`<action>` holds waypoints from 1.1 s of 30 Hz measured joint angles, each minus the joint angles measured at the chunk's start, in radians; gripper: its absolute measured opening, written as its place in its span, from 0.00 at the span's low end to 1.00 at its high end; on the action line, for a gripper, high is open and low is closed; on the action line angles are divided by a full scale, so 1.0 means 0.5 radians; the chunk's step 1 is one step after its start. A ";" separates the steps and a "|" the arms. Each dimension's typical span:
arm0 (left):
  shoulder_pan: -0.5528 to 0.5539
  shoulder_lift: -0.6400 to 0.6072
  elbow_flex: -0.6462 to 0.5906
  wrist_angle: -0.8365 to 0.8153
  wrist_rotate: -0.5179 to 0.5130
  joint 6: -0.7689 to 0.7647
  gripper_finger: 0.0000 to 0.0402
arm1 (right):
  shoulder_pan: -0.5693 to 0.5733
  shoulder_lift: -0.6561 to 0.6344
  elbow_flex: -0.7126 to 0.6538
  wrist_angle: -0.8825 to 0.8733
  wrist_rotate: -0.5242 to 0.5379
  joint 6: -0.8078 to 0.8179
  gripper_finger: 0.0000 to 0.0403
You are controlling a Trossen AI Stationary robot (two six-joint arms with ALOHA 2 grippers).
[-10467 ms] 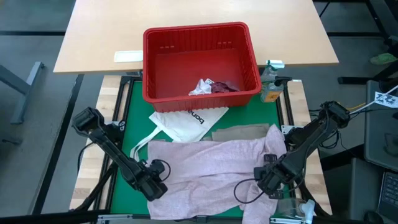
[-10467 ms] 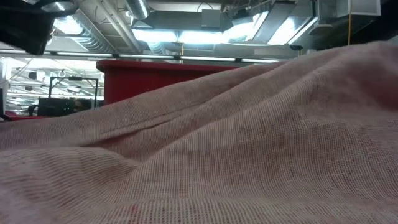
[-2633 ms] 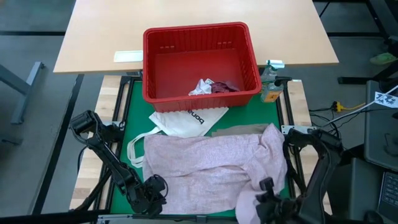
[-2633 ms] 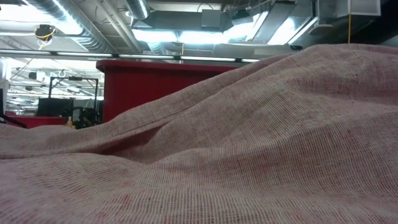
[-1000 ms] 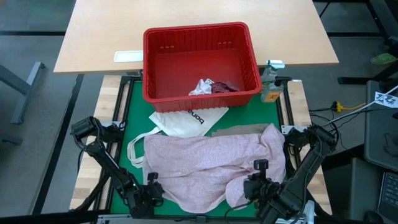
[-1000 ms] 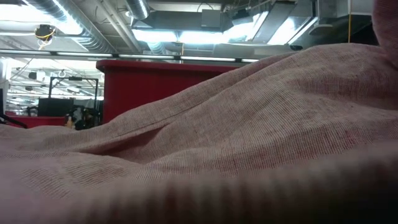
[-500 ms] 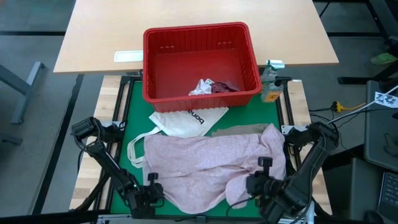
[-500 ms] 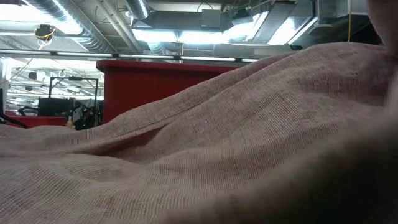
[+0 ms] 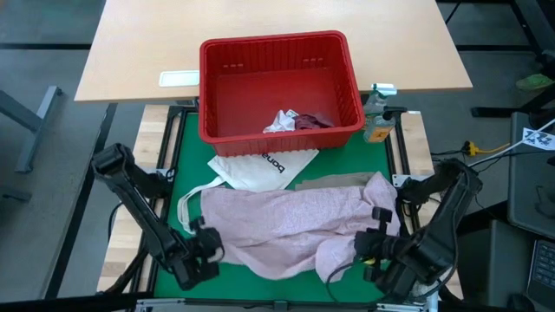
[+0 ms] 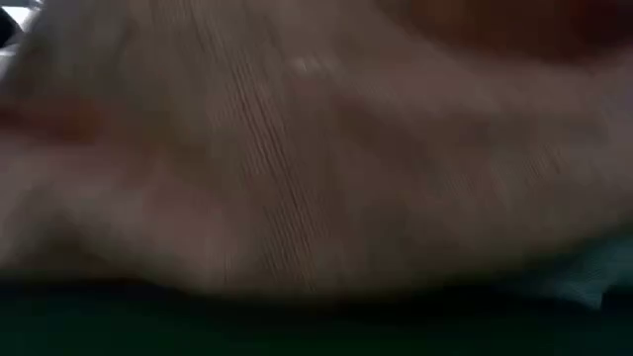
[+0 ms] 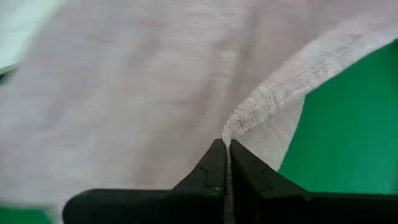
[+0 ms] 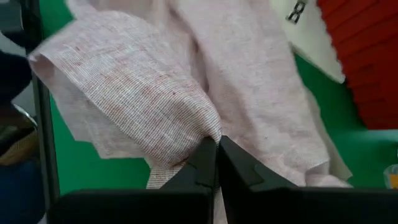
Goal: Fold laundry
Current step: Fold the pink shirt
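Observation:
A mottled pink garment (image 9: 286,221) lies spread on the green mat (image 9: 184,147), and its blurred cloth (image 10: 297,148) fills the low view. My left gripper (image 9: 206,245) is shut on its near left edge. My right gripper (image 9: 371,245) is shut on its near right part, where the cloth is bunched. A beige-khaki piece (image 9: 334,180) peeks out from under the garment's far edge. A small white piece (image 9: 280,120) and a maroon one (image 9: 312,121) lie in the red basket (image 9: 277,52). My left gripper (image 11: 226,144) pinches the garment's near left edge (image 11: 231,127) between its two fingers, slanting down from the near left. The thin edge rises out of the fingertips, and the cloth falls away slack toward the mat. My right gripper (image 12: 216,142) pinches a bunched fold (image 12: 199,124) at the garment's near right between its two fingers, slanting down from the near right. The fold is lifted off the mat and drapes slack over the fingertips; the rest lies on the mat.
A white tote bag (image 9: 260,169) with black lettering lies between basket and garment, its loop handle (image 9: 186,208) at the garment's left. A spray bottle (image 9: 375,117) stands at the basket's right. Bare green mat (image 9: 347,282) shows along the near edge.
Both grippers have gone up and a little toward the table's far edge. The garment's near edge has come up off the mat with them, while its far part stays lying where it was. In the low view the cloth now hangs close and blurred.

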 joint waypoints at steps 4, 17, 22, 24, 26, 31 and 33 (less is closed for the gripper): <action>0.000 -0.117 0.008 -0.315 -0.052 -0.329 0.00 | -0.044 -0.133 -0.115 0.005 0.065 -0.007 0.02; 0.107 -0.121 -0.189 -0.567 0.007 -0.834 0.00 | -0.350 -0.687 -0.911 -0.002 -0.135 0.268 0.02; 0.198 -0.121 -0.317 -0.518 0.006 -0.873 0.01 | -0.416 -0.709 -1.070 0.003 -0.152 0.251 0.02; 0.231 -0.121 -0.350 -0.519 0.006 -0.873 0.03 | -0.442 -0.711 -1.113 0.001 -0.153 0.216 0.02; 0.263 -0.121 -0.374 -0.515 0.003 -0.874 0.04 | -0.465 -0.710 -1.149 0.003 -0.154 0.206 0.02; 0.329 -0.121 -0.395 -0.492 0.004 -0.857 0.05 | -0.487 -0.710 -1.180 0.001 -0.175 0.202 0.02; 0.342 -0.121 -0.396 -0.491 0.005 -0.858 0.05 | -0.486 -0.710 -1.181 0.000 -0.191 0.202 0.02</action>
